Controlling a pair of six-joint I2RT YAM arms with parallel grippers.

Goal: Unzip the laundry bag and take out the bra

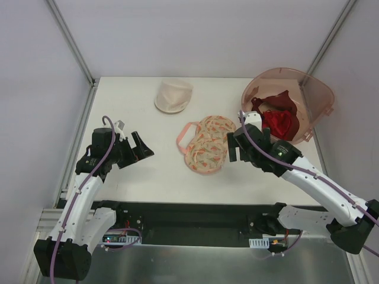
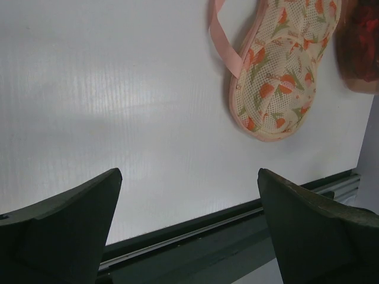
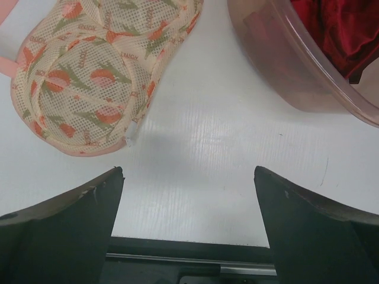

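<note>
The laundry bag point(image 1: 173, 96), a cream-white mesh dome, lies at the back of the table, shut as far as I can tell. No pale peach bra shows in any view. My left gripper point(image 1: 137, 150) is open and empty, well above the near left of the table, well short of the bag; in the left wrist view point(image 2: 188, 173) only bare table lies between its fingers. My right gripper point(image 1: 233, 148) is open and empty, beside the floral bra; the right wrist view point(image 3: 188, 170) shows bare table between its fingers.
A floral orange-patterned bra point(image 1: 206, 144) with pink straps lies mid-table, also in both wrist views point(image 2: 278, 65) point(image 3: 89, 77). A pink plastic basin point(image 1: 320, 89) at the back right holds a dark red bra point(image 1: 278, 120) point(image 3: 337, 29). The table's near edge point(image 2: 237, 219) is below both grippers.
</note>
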